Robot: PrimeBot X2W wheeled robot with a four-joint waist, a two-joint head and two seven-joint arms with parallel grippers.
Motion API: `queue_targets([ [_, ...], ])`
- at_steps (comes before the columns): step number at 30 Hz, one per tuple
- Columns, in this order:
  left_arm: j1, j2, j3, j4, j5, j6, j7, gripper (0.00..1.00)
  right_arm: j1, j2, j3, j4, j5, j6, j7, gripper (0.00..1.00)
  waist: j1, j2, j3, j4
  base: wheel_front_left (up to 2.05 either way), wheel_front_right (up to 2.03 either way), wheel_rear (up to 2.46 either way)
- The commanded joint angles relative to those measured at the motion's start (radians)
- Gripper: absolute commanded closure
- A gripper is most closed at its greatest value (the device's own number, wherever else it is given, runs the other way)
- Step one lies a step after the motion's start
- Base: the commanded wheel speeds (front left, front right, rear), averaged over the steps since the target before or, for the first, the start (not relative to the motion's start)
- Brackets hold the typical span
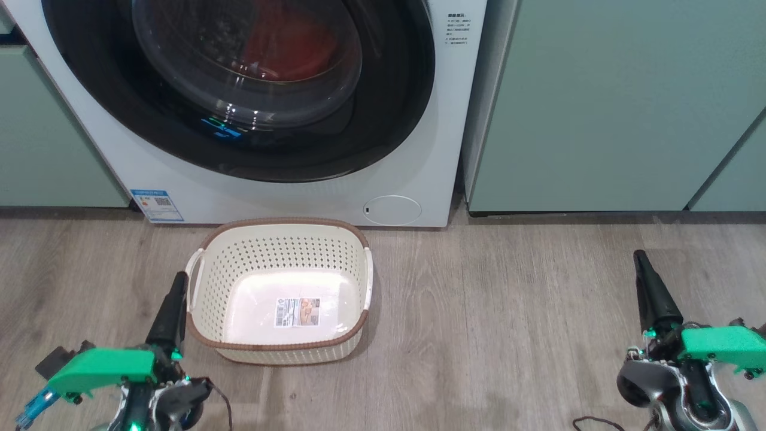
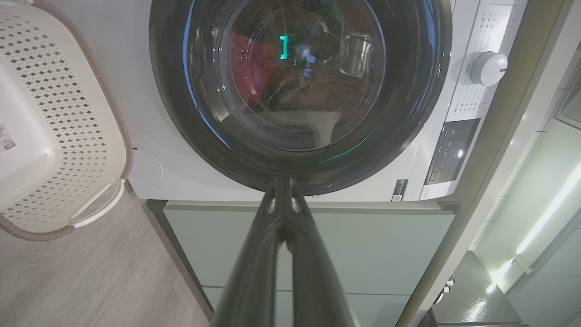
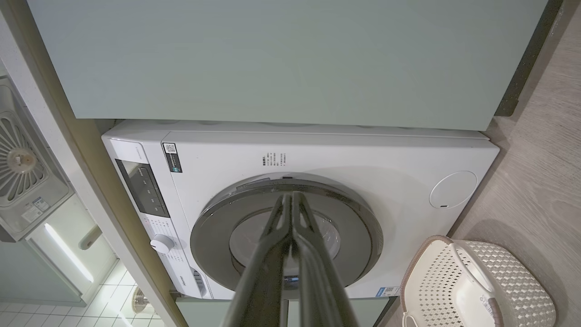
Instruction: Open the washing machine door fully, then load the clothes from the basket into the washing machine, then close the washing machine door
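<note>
Since the basket (image 1: 281,222) sits empty on the floor (image 1: 508,311) and the clothes (image 1: 281,45) show red behind the closed door (image 1: 392,120), the job looks done; the left tool (image 1: 178,278) and right tool (image 1: 639,256) are pinched closed, empty.

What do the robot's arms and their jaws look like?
The left gripper and right gripper each have long tapering black jaws on a bright green housing, with silver-grey metal joints behind. Thin dark cables run by both wrists.

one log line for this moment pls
washing machine door: shut | clothes: red, inside behind door | basket: empty, on floor before washing machine | left hand: shut, empty | right hand: shut, empty
</note>
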Motion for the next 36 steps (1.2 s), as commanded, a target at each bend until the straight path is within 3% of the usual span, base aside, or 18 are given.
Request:
queue_targets([
  [1,-0.049,0.005,0.035,-0.029,0.002,-0.009,0.006,1.0,-0.049,-0.008,0.018,-0.032,-0.006,0.0,0.011,1.0,0.0,0.0,0.0,0.0,0.0,0.0,0.0],
  [36,-0.049,0.001,0.041,-0.029,0.007,-0.009,0.011,1.0,-0.049,-0.003,0.012,-0.032,-0.012,0.0,0.016,1.0,0.0,0.0,0.0,0.0,0.0,0.0,0.0],
])
